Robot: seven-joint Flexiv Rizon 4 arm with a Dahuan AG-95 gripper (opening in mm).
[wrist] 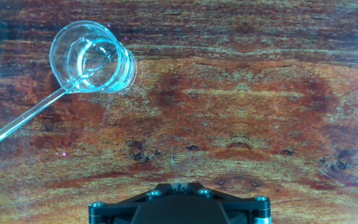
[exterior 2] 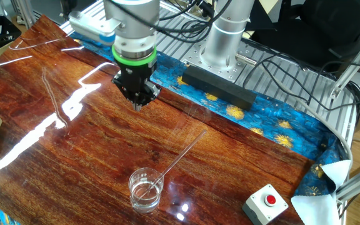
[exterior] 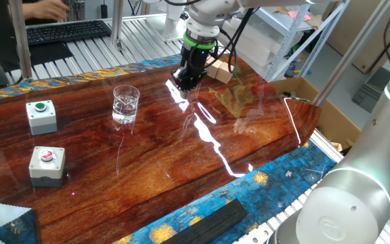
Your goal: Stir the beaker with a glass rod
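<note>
The beaker [exterior: 126, 104] is a small clear glass standing upright on the glossy wood table. It also shows in the other fixed view [exterior 2: 145, 190] and at the top left of the hand view [wrist: 93, 57]. The glass rod [exterior 2: 183, 156] stands with one end inside the beaker and leans out over the rim, its free end up in the air. In the hand view the rod [wrist: 23, 121] runs down-left from the beaker. My gripper [exterior: 185, 87] hovers above the table, well apart from the beaker and rod, fingers together and holding nothing. It also shows in the other fixed view [exterior 2: 137, 106] and the hand view [wrist: 178, 184].
Two grey button boxes, one green [exterior: 41, 115] and one red [exterior: 48, 165], stand at the table's left. Wooden blocks [exterior: 219, 71] lie behind the gripper. A black bar [exterior: 208, 222] lies on the blue cloth at the front edge. Bright glare streaks cross the wood.
</note>
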